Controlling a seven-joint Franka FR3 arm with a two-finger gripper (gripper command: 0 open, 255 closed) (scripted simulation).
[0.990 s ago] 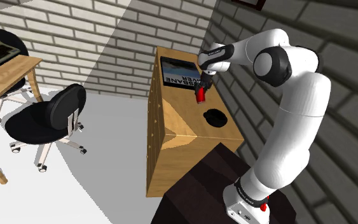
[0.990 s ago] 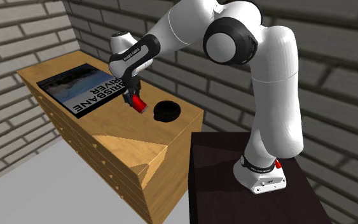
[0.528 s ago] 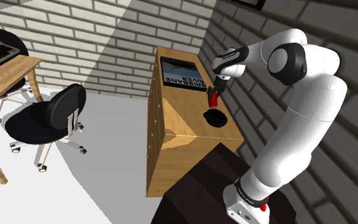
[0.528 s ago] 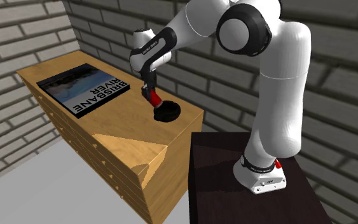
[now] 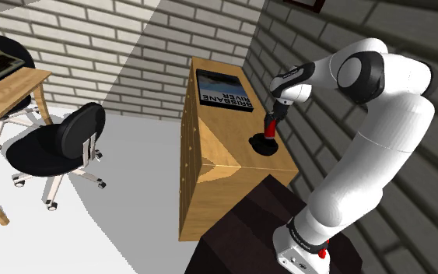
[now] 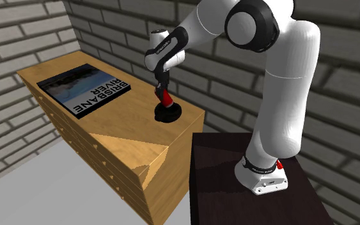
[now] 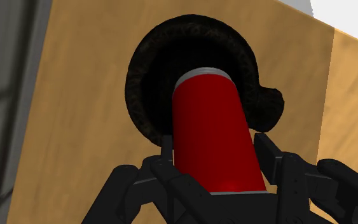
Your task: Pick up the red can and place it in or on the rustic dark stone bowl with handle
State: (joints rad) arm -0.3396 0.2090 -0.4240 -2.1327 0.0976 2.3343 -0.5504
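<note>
**Can** (image 7: 214, 130): smooth red cylinder with a grey, metal-look rim at its far end. It is clasped between the two black fingers (image 7: 265, 154) of the gripper (image 6: 164, 89). The fingers press on its sides near the hand end, and the jaws stand parted by the can's width and no more. The can hangs slightly tilted over the bowl, its lower end inside the outline of the hollow. Whether it touches the bowl cannot be told.

**Bowl** (image 6: 167, 116): round, low and black, with a rough, pitted, stone-like rim. A stubby rounded handle juts from one side. It sits on the dresser top, near the end toward the stand.

**Arm** (image 5: 380, 148): glossy white shells with dark joints. In the shoulder view it arches from the stand at 5 o'clock up and over to the gripper at 2 o'clock.

**Dresser** (image 5: 209, 167): tall box of pale, grained wood with a flat top. Rows of small knobs run down one face.

**Book** (image 6: 82, 89): thin flat rectangle, dark cover with a bluish picture and black lettering. It lies on the dresser top at the bowl's 10 o'clock in the second exterior view, well apart from it.

**Stand** (image 6: 217, 179): dark brown box with a flat top, just beside the dresser.

**Chair** (image 5: 57, 144): black padded swivel seat on a white spoked base with castors. It is at 9 o'clock in the shoulder view, on a pale floor (image 5: 124, 210).

**Desk** (image 5: 7, 89): wooden top and legs, at 10 o'clock in the same view.

**Walls** (image 6: 18, 32): courses of grey brick with pale mortar.
</note>
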